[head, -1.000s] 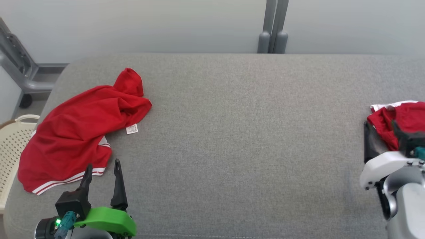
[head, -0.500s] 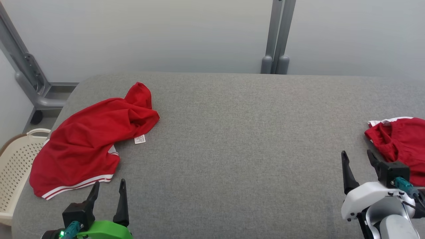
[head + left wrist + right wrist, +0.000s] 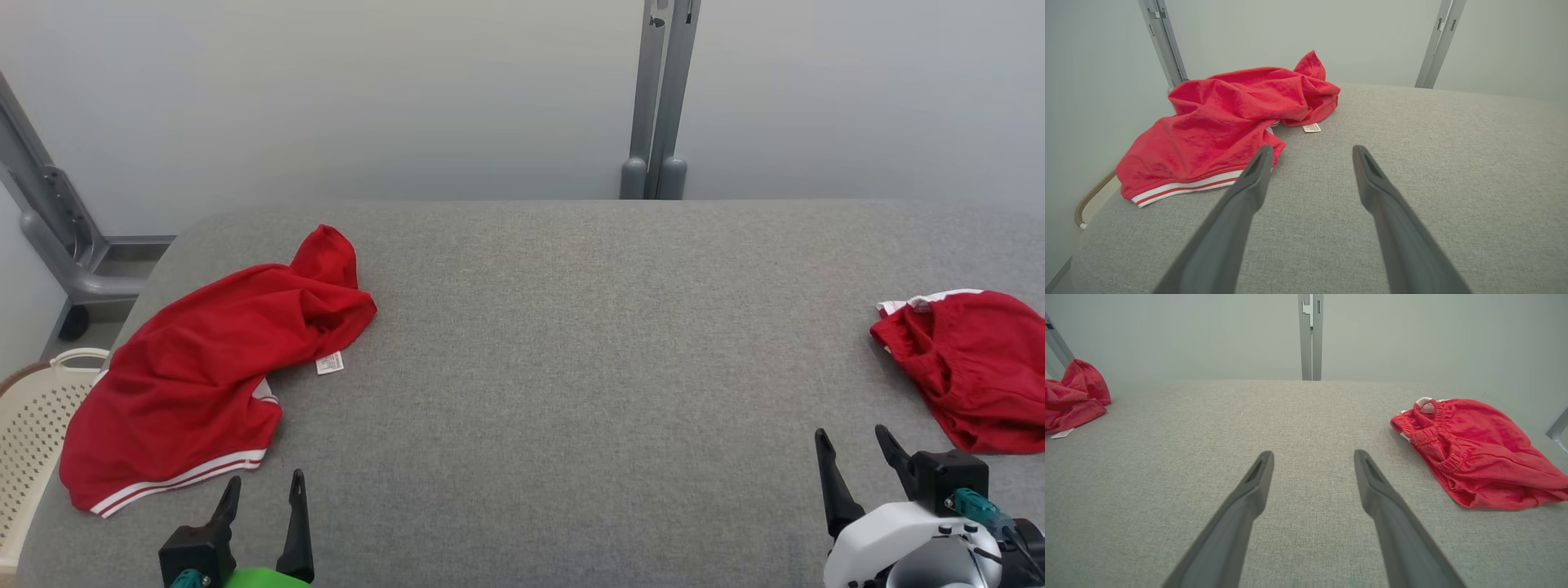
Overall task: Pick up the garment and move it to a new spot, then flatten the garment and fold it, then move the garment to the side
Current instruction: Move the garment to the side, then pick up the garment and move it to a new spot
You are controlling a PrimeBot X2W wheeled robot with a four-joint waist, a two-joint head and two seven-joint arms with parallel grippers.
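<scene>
At 7 o'clock in the head view, nearest the camera, the left gripper (image 3: 266,478) rises from the bottom edge, its two dark fingers pointing toward 12 and standing apart with nothing between them. At 5 o'clock the right gripper (image 3: 851,431), on its white wrist, points toward 12 as well, fingers spread and empty. Both hover over the grey padded table (image 3: 571,367), touching no cloth.

The left wrist view shows the left gripper (image 3: 1312,149) over bare table, the white-striped hem of the crumpled red garment (image 3: 1220,126) just beyond its fingertip at 10 o'clock. In the right wrist view the right gripper (image 3: 1313,453) frames bare table, with the red shorts (image 3: 1478,457) off at 2 o'clock.

In the head view the crumpled red garment (image 3: 196,384) lies at 9 o'clock by the table's left edge, a white care label (image 3: 329,364) beside it. The red shorts (image 3: 971,367) lie bunched at 3 o'clock, waistband facing inward. A cream basket (image 3: 33,425) sits past the table's left edge, and a grey post (image 3: 653,98) stands at 12 o'clock.

One second ago the right gripper overlapped the shorts; it is now clear of them. The camera has tilted up, showing more wall. Both garments keep their shapes.
</scene>
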